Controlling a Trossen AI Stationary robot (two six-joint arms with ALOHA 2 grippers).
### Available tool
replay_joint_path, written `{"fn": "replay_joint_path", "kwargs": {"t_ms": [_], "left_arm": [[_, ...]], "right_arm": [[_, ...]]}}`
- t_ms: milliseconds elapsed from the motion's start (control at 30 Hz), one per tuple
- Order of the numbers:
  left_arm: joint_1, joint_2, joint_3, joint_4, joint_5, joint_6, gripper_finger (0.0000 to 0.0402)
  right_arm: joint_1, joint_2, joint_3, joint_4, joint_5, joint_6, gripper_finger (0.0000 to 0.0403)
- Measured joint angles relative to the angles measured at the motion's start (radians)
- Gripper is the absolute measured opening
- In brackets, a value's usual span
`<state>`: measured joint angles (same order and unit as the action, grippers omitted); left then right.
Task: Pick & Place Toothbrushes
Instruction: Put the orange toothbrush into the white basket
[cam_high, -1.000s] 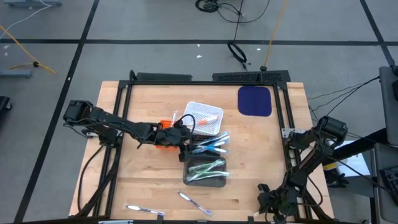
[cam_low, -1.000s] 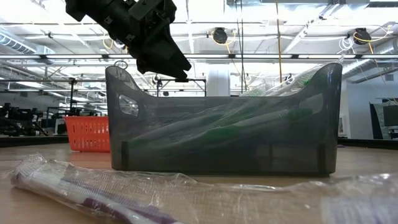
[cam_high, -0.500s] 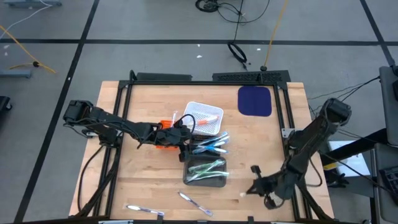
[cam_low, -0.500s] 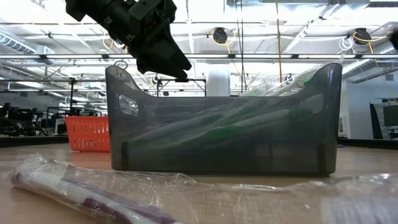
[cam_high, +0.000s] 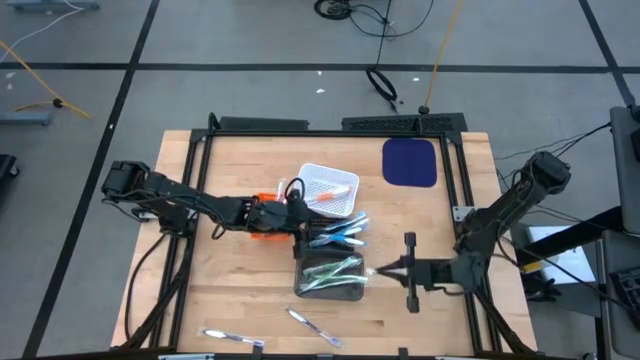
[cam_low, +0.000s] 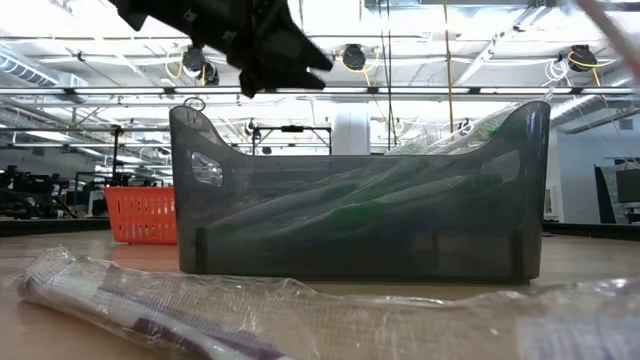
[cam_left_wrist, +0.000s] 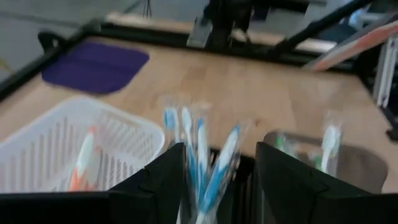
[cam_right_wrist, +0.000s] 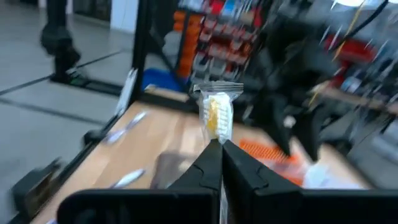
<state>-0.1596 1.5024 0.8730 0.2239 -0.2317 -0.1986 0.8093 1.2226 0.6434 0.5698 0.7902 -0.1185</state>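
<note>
Looking through the right wrist view, we are seeing the right gripper clamping a wrapped toothbrush; overhead, the left gripper is hovering open over blue toothbrushes.

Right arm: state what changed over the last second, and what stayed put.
The right arm swung from the table's near right corner inward; its right pincer, shut on a wrapped toothbrush, now reaches the grey bin. The left pincer edged slightly over the blue toothbrushes, open. The white basket and two loose toothbrushes did not move.
</note>
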Motion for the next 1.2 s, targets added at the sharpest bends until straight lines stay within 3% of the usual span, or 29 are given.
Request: {"fn": "replay_joint_path", "kwargs": {"t_ms": [267, 367, 767, 1200], "left_arm": [[0.0, 0.0, 0.0, 0.187, 0.0, 0.105, 0.0198], [0.0, 0.0, 0.0, 0.259, 0.001, 0.14, 0.0198], [0.0, 0.003, 0.0, 0.412, 0.004, 0.178, 0.0198], [0.001, 0.092, -0.001, 0.62, 0.006, 0.22, 0.0198]], "right_arm": [[-0.121, 0.0, 0.001, 0.28, -0.017, -0.28, 0.0], [-0.186, 0.001, 0.001, 0.355, -0.114, -0.331, 0.0], [-0.433, 0.059, 0.001, 0.62, -0.422, -0.352, 0.0], [-0.56, 0.165, 0.002, 0.779, -0.533, -0.285, 0.0]]}}
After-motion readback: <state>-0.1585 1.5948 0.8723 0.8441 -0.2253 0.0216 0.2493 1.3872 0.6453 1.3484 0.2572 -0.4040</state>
